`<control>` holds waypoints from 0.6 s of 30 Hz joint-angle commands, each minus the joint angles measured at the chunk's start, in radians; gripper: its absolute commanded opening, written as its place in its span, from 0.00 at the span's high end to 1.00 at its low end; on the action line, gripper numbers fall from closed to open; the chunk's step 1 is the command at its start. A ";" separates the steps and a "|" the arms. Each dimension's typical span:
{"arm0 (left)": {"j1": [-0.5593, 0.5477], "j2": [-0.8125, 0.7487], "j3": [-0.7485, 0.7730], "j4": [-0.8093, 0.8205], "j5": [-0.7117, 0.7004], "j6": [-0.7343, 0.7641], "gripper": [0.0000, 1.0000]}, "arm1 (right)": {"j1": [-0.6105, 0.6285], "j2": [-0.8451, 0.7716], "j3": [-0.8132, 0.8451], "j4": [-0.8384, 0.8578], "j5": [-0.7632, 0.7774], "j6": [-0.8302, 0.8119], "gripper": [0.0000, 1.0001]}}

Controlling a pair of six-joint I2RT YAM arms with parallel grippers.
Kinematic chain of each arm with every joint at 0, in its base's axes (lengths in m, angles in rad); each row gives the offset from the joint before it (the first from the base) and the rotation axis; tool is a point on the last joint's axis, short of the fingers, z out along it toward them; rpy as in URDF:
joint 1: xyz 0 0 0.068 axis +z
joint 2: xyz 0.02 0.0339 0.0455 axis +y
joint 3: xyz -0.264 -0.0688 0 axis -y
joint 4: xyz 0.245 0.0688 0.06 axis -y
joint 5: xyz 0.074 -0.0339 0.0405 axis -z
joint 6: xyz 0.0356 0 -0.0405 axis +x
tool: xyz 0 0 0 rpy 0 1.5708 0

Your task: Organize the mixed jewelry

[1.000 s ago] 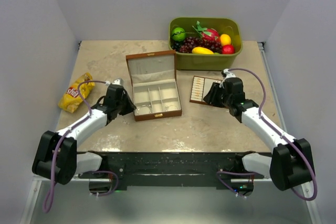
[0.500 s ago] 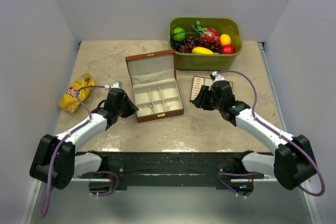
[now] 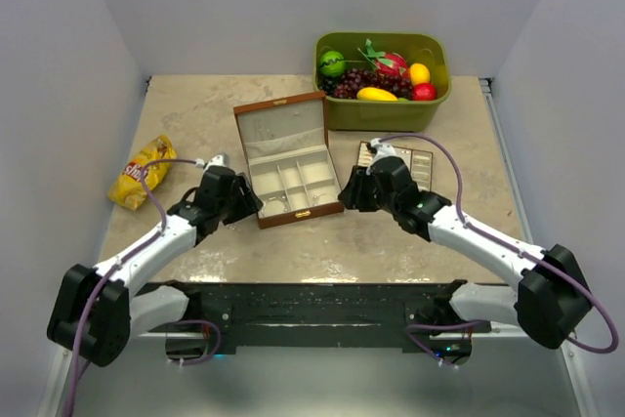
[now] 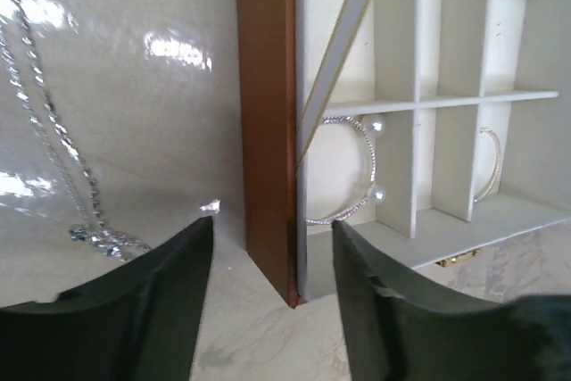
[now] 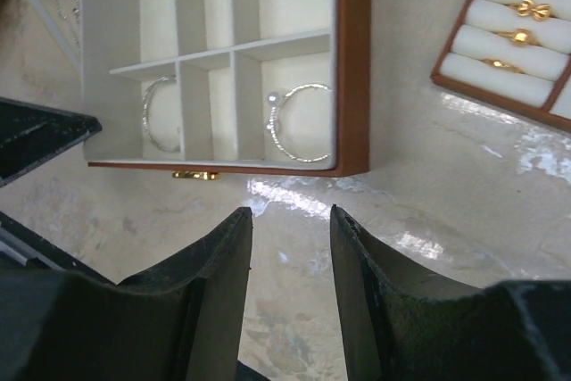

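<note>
The brown wooden box (image 3: 286, 168) stands open mid-table. In its front cream compartments lie two silvery hoops: a pearl-tipped bracelet (image 4: 355, 171) (image 5: 299, 122) and a thin one (image 4: 490, 163) (image 5: 157, 113). A fine silver chain (image 4: 53, 131) lies on the table just left of the box. My left gripper (image 4: 273, 225) (image 3: 249, 204) is open at the box's front left corner, with the brown wall (image 4: 268, 131) between its fingers, untouched. My right gripper (image 5: 290, 211) (image 3: 344, 192) is open and empty over bare table before the box's front right corner.
A brown-edged tray (image 5: 504, 86) (image 3: 415, 158) holding gold rings (image 5: 526, 8) sits right of the box. A green bin (image 3: 381, 112) of toy fruit stands at the back. A yellow snack bag (image 3: 142, 171) lies at the left.
My left gripper has opened beside the box. The right arm has swung left, from the ring tray to the box's front right corner.
</note>
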 commanded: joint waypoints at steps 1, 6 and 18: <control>-0.002 -0.143 0.134 -0.073 -0.126 0.104 0.26 | 0.098 0.016 0.069 0.045 0.082 0.022 0.55; 0.024 -0.229 0.250 -0.184 -0.289 0.212 0.00 | 0.258 0.108 0.177 0.046 0.137 -0.003 0.55; 0.522 -0.188 0.290 -0.195 -0.035 0.410 0.01 | 0.547 0.560 0.615 0.013 0.240 -0.223 0.53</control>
